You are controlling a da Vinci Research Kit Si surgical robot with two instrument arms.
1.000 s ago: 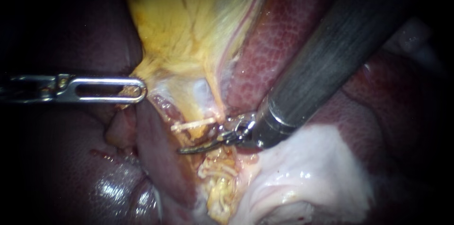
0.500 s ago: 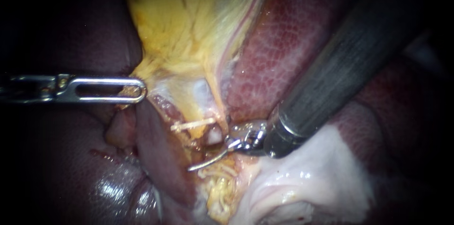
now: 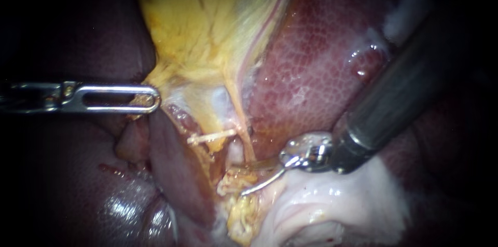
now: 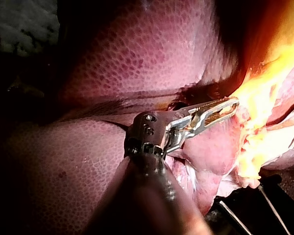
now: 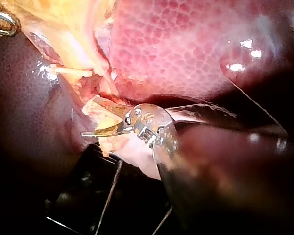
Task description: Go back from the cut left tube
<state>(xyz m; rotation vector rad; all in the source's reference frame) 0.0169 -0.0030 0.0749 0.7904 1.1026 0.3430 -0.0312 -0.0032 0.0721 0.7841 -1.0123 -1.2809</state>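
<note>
Nearest the camera, right instrument (image 3: pixel 244 179): a thick dark shaft comes in from the upper right. Its two thin curved blades stand apart with a gap between them and grip nothing.
Change in the right instrument: a second ago its tip sat right under the clip, against the tube. Half a second ago it was partway out. Now it has swung sideways to the right and the blades are clear of the stump.
Under the right instrument: pale tissue (image 3: pixel 337 200), wet and glistening. Lumpy yellow fat (image 3: pixel 241 210) lies just ahead of the lower blade.
Cut left tube (image 3: pixel 235 149): a short pale stump ahead of the right instrument's blade tips, near them but apart, just beside the clip.
Clip (image 3: pixel 211 136): a cream bar across the tube, where it was a second ago.
Thin strand (image 3: pixel 243 122): runs beside the stump, from the gallbladder past the clip's end toward the upper blade. Whether the two touch I cannot tell.
Left instrument (image 3: pixel 148 97): well apart from the right one, beyond the clip. Its slotted jaws are clamped on the gallbladder's yellow edge and have not shifted across the three pictures.
Gallbladder (image 3: pixel 207 34): yellow, stretched away beyond the left instrument's jaws.
Liver (image 3: pixel 311 70): farthest back, mottled red. More of it shows than before, including a shiny wet bump (image 3: pixel 365 63) beside the right shaft.
</note>
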